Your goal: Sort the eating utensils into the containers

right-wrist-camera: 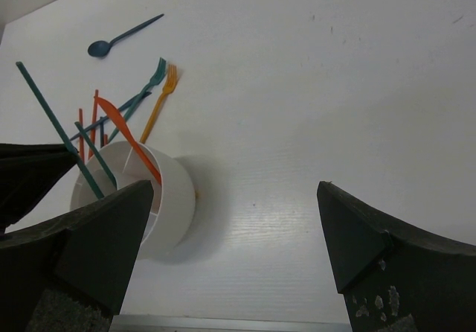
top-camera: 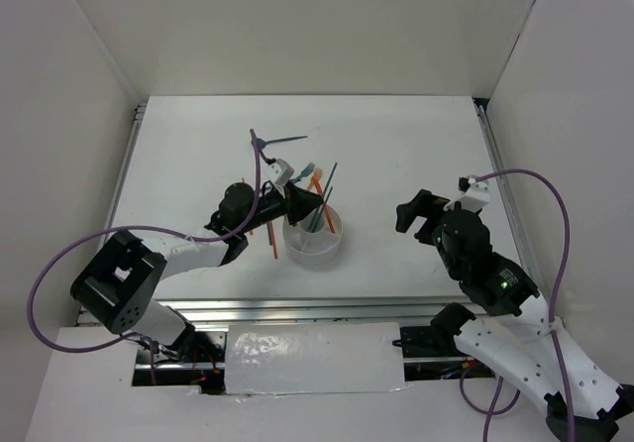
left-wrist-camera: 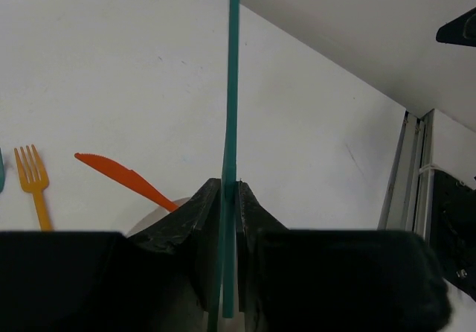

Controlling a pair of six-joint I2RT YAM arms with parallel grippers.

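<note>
My left gripper (left-wrist-camera: 229,184) hangs over the round white container (top-camera: 314,244), slightly open around a dark teal chopstick (left-wrist-camera: 231,86) that stands upright between its fingers, lower end down in the container. An orange knife (right-wrist-camera: 126,135) and another teal chopstick (right-wrist-camera: 95,164) lean inside the container (right-wrist-camera: 175,198). Behind it on the table lie a teal fork (right-wrist-camera: 152,75), an orange fork (right-wrist-camera: 160,101) and, further back, a blue spoon (right-wrist-camera: 123,38). An orange chopstick (top-camera: 272,240) lies left of the container. My right gripper (right-wrist-camera: 235,188) is open and holds nothing, to the right of the container.
White walls enclose the table on three sides. A metal rail (left-wrist-camera: 405,176) runs along the table's right edge. The right arm (top-camera: 475,249) stands right of the container, its purple cable (top-camera: 560,214) looping above it.
</note>
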